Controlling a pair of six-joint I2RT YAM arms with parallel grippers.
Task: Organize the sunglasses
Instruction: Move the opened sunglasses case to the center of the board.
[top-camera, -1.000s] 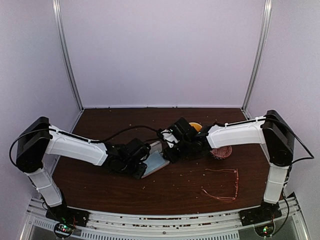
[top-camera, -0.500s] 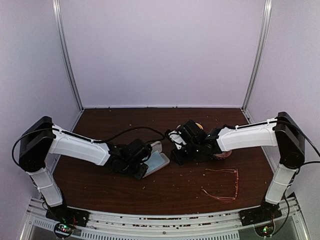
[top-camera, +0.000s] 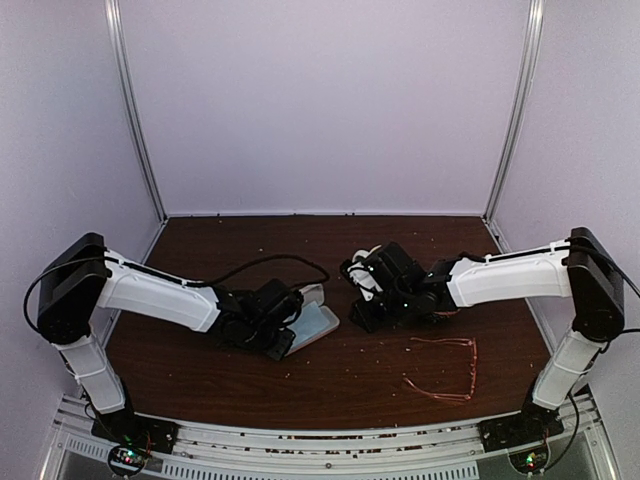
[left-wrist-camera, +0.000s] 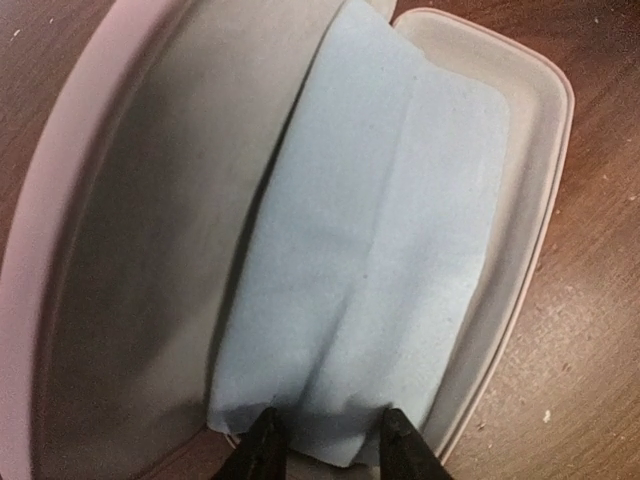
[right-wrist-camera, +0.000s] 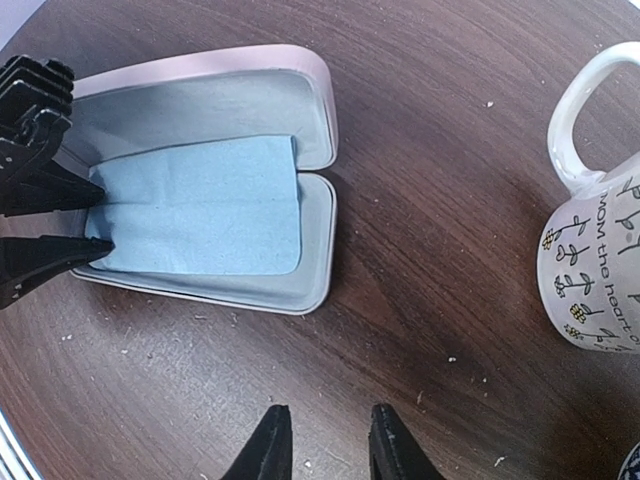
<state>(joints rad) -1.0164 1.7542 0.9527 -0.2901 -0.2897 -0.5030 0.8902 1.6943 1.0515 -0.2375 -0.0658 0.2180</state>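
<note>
- My left hand (left-wrist-camera: 330, 445): fingers apart, tips at one short edge of the light blue cloth (left-wrist-camera: 370, 250), which lies in the open pink oblong case (left-wrist-camera: 130, 230).
- My right hand (right-wrist-camera: 325, 440): fingers apart, nothing between them, over the bare brown wooden worktop (right-wrist-camera: 430, 120), between the case and the white printed mug (right-wrist-camera: 600, 260).
- Thin reddish-pink wire-frame sunglasses (top-camera: 471, 368): flat, temples unfolded, towards the worktop's front right corner, well apart from both hands.

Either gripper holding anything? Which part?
Nothing clearly held: left gripper sits open at the end of the blue cloth in the case; right gripper is empty.
</note>
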